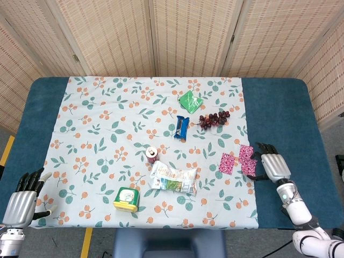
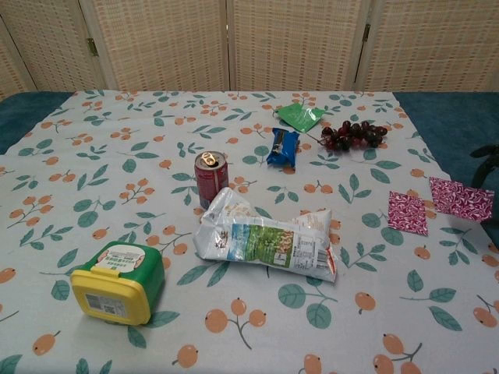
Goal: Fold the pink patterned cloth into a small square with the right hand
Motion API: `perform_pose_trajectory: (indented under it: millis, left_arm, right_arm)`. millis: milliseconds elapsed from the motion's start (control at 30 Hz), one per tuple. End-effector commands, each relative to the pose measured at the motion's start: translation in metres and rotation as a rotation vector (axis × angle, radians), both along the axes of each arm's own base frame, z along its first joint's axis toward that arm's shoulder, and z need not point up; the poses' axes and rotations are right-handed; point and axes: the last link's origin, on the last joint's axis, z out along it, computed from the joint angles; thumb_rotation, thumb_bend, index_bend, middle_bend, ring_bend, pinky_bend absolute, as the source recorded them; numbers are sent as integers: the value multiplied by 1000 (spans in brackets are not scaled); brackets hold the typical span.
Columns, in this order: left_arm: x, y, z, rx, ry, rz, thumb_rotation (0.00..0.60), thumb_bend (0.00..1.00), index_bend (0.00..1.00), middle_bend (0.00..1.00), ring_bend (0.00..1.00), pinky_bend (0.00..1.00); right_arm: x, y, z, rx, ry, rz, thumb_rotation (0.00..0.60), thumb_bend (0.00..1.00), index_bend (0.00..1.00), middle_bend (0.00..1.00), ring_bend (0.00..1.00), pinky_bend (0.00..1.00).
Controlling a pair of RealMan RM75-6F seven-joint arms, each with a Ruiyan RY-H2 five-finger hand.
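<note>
While the right robot hand touches the folded pink patterned cloth, a lidded green-and-yellow plastic tub is noted on the floral-clothed tabletop; left robot hand spread, empty.

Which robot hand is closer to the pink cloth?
Right. The right hand touches the pink cloth at its edge; the left hand sits far off at the table's opposite near corner.
</note>
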Motion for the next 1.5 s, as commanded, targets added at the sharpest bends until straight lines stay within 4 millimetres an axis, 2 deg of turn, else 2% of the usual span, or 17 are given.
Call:
perform_pose_trajectory:
  millis: [33,300,567,1500]
  left_arm:
    - [-1,0,0,-1,-1,2,600,193,172,68,103,0]
    - [-4,0,-1,-4,-3,12,600,193,172,68,103,0]
    - [-4,0,-1,-4,-1,14,600,193,172,68,103,0]
    - [-5,0,-2,-6,-2,17,600,193,171,68,103,0]
  right_arm:
    - [3,-15,0,-13,-16,-29,461,195,358,87,0,0]
    - [-4,-39,-14,-2,-38,-98,460,195,341,86,0,0]
    - [-7,-49,-20,3,-52,-115,457,195,310,84,0,0]
    - [-9,-54,-28,29,-32,-117,454,194,196,68,0,0]
